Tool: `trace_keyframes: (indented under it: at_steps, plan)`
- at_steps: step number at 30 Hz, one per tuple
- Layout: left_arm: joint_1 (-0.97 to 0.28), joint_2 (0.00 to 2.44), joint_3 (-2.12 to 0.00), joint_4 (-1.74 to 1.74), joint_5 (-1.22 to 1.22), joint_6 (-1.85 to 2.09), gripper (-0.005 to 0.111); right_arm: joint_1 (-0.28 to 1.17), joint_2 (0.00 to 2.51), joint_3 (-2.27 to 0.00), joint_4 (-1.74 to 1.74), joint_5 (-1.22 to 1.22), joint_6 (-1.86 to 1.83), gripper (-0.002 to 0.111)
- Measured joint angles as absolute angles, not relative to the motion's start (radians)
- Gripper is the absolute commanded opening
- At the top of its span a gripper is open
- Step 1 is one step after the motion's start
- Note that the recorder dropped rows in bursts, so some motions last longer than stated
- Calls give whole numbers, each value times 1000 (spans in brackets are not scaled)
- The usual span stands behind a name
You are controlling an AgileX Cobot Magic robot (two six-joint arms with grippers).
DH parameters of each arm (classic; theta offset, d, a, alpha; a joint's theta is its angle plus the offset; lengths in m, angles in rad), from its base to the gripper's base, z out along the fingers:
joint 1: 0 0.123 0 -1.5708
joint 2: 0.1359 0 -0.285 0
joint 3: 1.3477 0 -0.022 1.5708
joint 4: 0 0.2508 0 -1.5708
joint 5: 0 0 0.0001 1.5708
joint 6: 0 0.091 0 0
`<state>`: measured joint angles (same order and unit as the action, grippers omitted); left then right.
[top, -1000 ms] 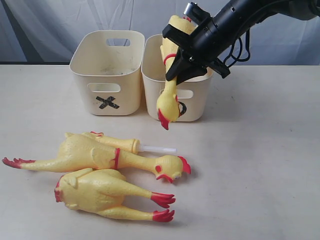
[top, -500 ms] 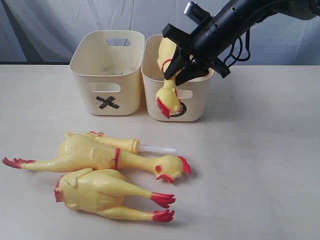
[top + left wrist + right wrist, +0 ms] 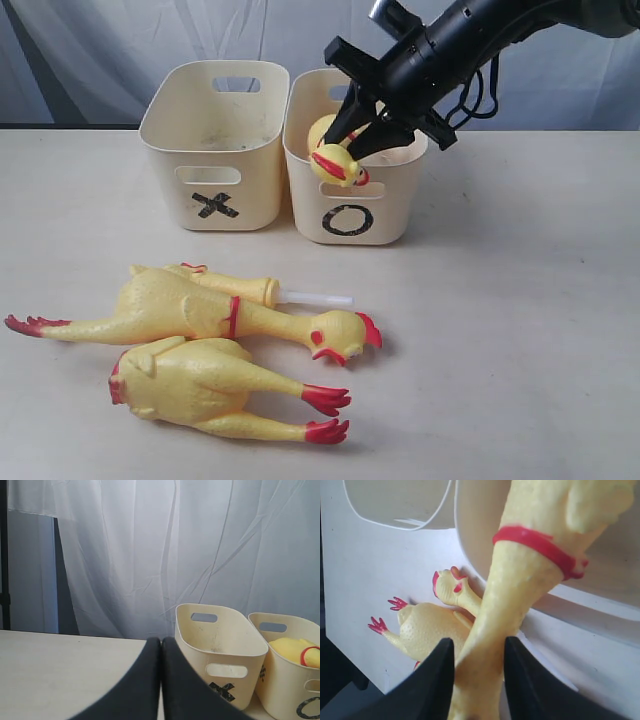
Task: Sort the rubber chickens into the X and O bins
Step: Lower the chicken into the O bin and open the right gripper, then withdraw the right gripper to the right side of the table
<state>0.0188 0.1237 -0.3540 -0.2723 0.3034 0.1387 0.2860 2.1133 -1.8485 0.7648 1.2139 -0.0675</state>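
Note:
The O bin point(image 3: 352, 215) stands to the right of the X bin point(image 3: 215, 150). One rubber chicken point(image 3: 335, 163) lies in the O bin, its head over the front rim. My right gripper point(image 3: 365, 125) hovers above that rim, open, and the neck point(image 3: 520, 590) passes loosely between its fingers point(image 3: 479, 647). On the table in front lie a long chicken point(image 3: 200, 305), a second big one point(image 3: 200, 385) and a small one with a white tube point(image 3: 270, 290). My left gripper point(image 3: 161, 642) is shut and empty, off to the X bin's point(image 3: 220, 645) side.
A white curtain point(image 3: 150, 555) hangs behind the table. The X bin holds nothing I can see. In the right wrist view the table chickens point(image 3: 427, 625) lie below the O bin's wall point(image 3: 470, 545). The left wrist view shows yellow chicken body point(image 3: 292, 647) inside the O bin point(image 3: 285, 680).
The right gripper's jaws have spread and the chicken has slid down into the O bin; its head rose from in front of the O mark to the rim. The left gripper is unchanged.

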Motion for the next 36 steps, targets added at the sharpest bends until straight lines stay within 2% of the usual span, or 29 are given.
trace_keyframes:
  at_steps: [16,28,31,35,36]
  plan:
    - [19,124,-354,-272,303,139,0,285,2098,-1848,775,1207,-68,33]
    - [19,124,-354,-274,303,139,0,285,1996,-1848,665,1082,-68,32]
    - [19,124,-354,-274,303,139,0,285,1966,-1848,601,1072,-68,26]
    - [19,124,-354,-274,303,139,0,285,1921,-1848,485,1072,-68,1]
    - [19,124,-354,-274,303,139,0,285,1909,-1848,454,1072,-68,-1]
